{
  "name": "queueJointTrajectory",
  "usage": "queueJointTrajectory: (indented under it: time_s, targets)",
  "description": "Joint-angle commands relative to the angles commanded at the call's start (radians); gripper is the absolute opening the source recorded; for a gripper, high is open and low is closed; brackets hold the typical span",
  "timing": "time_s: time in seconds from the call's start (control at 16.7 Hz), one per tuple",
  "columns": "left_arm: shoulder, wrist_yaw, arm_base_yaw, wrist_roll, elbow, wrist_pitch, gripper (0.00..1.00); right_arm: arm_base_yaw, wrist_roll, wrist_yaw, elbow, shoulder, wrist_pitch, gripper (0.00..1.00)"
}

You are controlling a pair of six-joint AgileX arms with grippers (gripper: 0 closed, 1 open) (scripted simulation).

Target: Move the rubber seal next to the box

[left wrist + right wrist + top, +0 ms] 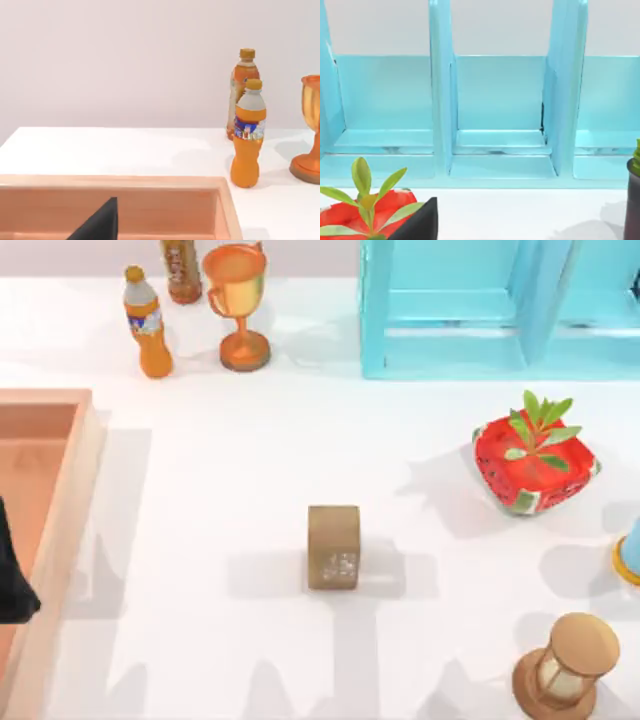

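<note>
The rubber seal (333, 547), a small tan-brown block with faint white markings on its near face, lies at the middle of the table with nothing touching it. The box (62, 530), with thick light-wood walls and a reddish-brown inside, fills the table's left edge; its far corner (220, 187) also appears in the left wrist view. A wide strip of bare table separates seal and box. My left arm (12, 575) is a dark shape over the box at the left edge, and a dark part of my left gripper (100, 225) hangs above the box's inside. A dark part of my right gripper (420, 222) hangs near the red plant pot.
Two orange bottles (148, 325) and an orange goblet (240, 310) stand at the back left. A turquoise shelf unit (490, 310) fills the back right. A red watermelon-patterned plant pot (532, 465), a wooden hourglass (568, 665) and a blue object (630, 555) occupy the right side.
</note>
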Motion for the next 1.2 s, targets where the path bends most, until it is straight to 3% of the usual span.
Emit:
queueJointTrajectory:
  time_s: [0.24,0.48,1.2]
  targets:
    - [0.030,0.000,-0.011,-0.010,0.027,-0.019,1.00,0.000,0.000,0.000,0.000,0.000,0.000,1.00]
    - [0.204,0.000,-0.073,-0.068,0.186,-0.131,1.00,0.000,0.000,0.000,0.000,0.000,0.000,1.00]
    - [1.254,0.003,-0.438,-0.418,1.133,-0.796,1.00,0.000,0.000,0.000,0.000,0.000,0.000,1.00]
